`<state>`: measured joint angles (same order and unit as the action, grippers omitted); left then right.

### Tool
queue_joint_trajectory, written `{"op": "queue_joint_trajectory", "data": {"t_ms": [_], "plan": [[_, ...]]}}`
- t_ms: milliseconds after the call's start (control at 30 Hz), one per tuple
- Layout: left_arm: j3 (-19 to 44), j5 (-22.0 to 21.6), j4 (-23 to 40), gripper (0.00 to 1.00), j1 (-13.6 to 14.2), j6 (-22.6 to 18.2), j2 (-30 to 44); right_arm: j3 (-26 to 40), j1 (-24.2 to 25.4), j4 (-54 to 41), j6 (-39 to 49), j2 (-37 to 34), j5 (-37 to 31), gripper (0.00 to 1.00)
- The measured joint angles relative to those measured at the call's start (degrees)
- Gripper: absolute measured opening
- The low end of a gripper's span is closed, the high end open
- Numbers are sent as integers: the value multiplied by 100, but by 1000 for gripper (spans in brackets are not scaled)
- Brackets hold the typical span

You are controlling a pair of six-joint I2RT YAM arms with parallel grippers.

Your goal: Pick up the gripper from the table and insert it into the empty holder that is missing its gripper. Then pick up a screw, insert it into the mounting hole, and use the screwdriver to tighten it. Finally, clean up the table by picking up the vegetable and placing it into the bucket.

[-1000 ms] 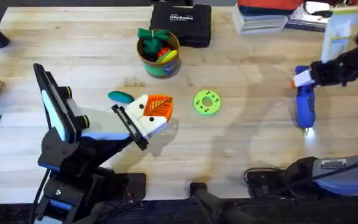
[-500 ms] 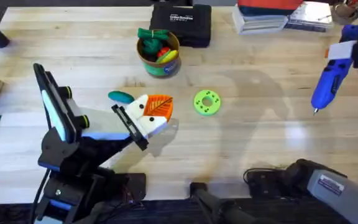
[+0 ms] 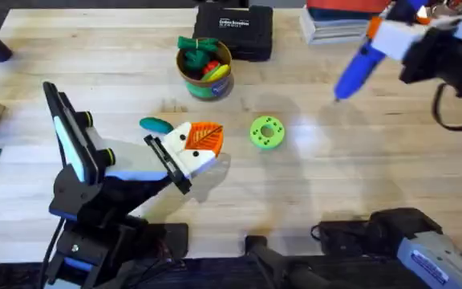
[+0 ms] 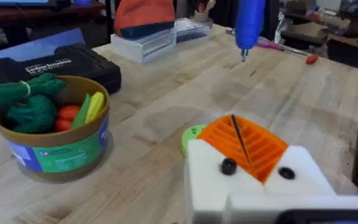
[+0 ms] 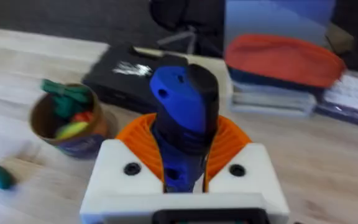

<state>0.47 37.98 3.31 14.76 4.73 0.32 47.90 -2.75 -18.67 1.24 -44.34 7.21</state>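
Vegetable [image 3: 156, 124] just left of holder [image 3: 167, 160]; bucket [image 3: 204, 67] behind; screwdriver [image 3: 358, 63] far right.

The overhead camera looks down and forward from above the arms' bases, taking in the whole wooden table [image 3: 311, 177], with the bases along the bottom edge of the frame and the black case [image 3: 235, 30] at the top centre. The left wrist camera sits low and close above the tabletop, looking across it over its own white-and-orange fingers toward the bucket [image 4: 51, 130] at the left of its frame and the far clutter. The right wrist camera is raised higher, looking down and across the table, with the blue screwdriver [image 5: 184, 118] close before the lens. All three views share the bucket and the black case.
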Motion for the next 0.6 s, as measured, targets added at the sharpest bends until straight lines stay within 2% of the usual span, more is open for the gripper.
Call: {"op": "queue_joint_trajectory", "data": {"t_ms": [133, 267, 433, 600], "plan": [[0, 0, 0, 4, 0, 0, 0, -355, -1078, 1465, -545, -12, 21, 242], [0, 0, 0, 4, 0, 0, 0, -395, -2029, 2463, -646, -356, 95, 239], [0, 0, 0, 4, 0, 0, 0, -425, -2887, 3560, -688, -933, 228, 234], [0, 0, 0, 4, 0, 0, 0, -448, -3473, 4454, -685, -1330, 418, 230]]}}
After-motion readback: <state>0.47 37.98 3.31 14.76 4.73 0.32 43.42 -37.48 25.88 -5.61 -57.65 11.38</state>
